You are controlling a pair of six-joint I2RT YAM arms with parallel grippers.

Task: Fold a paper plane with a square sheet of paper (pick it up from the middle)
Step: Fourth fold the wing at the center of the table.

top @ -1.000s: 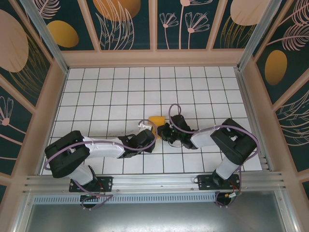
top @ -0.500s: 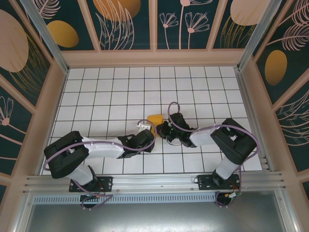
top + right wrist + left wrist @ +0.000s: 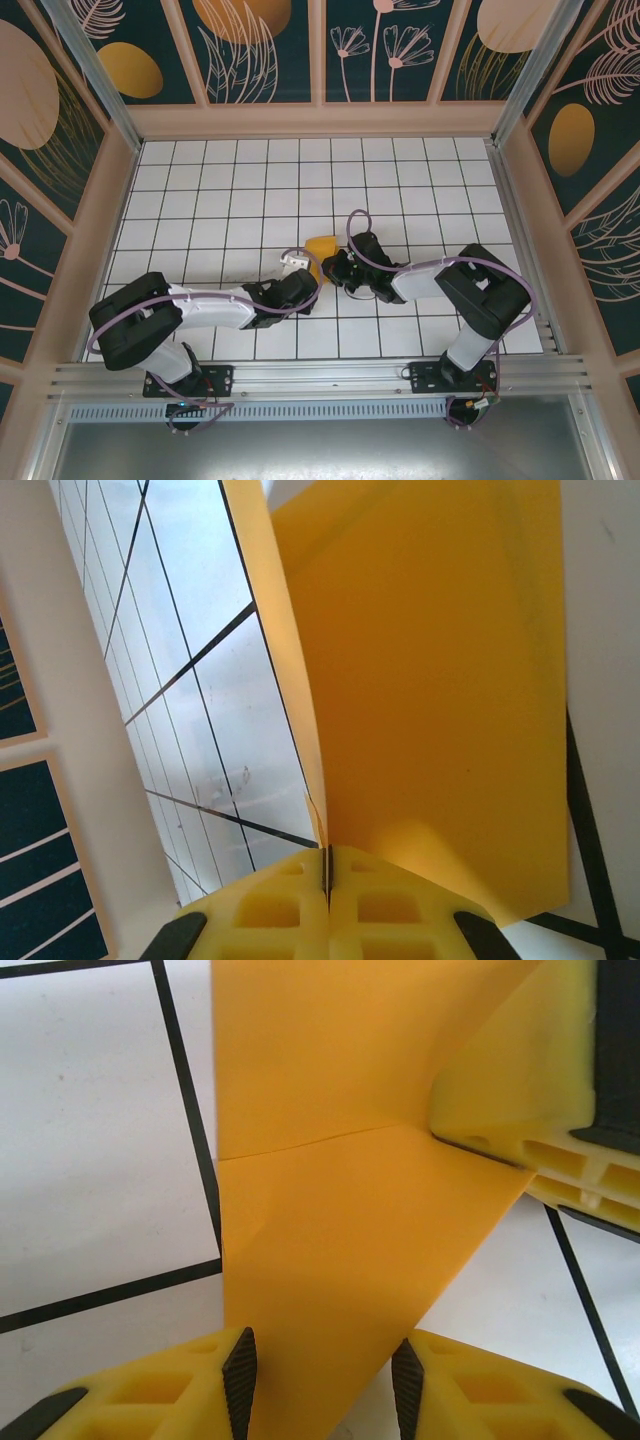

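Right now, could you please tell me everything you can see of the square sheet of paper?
The square sheet of paper is thin orange-yellow, folded into a smaller angled shape with one crease across it. It is near the middle of the white gridded table. The right gripper is shut on one edge, where two layers meet; the other end lies between the open left gripper's fingers.
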